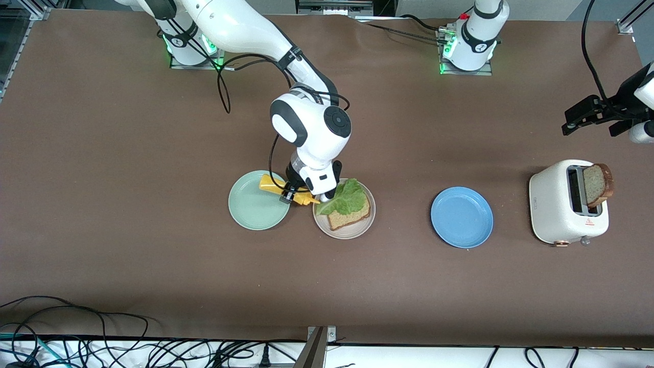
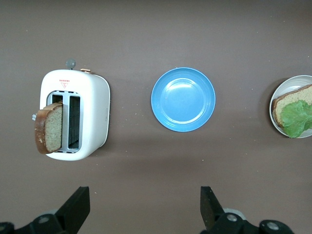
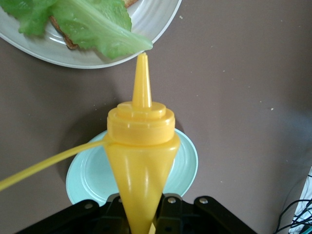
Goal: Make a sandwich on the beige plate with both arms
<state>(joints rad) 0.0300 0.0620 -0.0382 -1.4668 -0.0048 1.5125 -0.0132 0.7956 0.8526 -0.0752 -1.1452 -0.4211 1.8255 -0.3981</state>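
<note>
Sauce step: right tool [image 1: 289, 196] clamped on yellow bottle [image 1: 276, 187], nozzle by the lettuce [image 1: 346, 198]; left tool [image 2: 145, 209] waits apart above the counter. Next, a squeeze.

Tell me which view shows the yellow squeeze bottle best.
Right wrist view: the yellow squeeze bottle fills the frame, held in the right gripper, nozzle pointing toward the lettuce on the beige plate. In the front view the gripper hides the middle of the bottle. Left wrist view doesn't show it.
</note>
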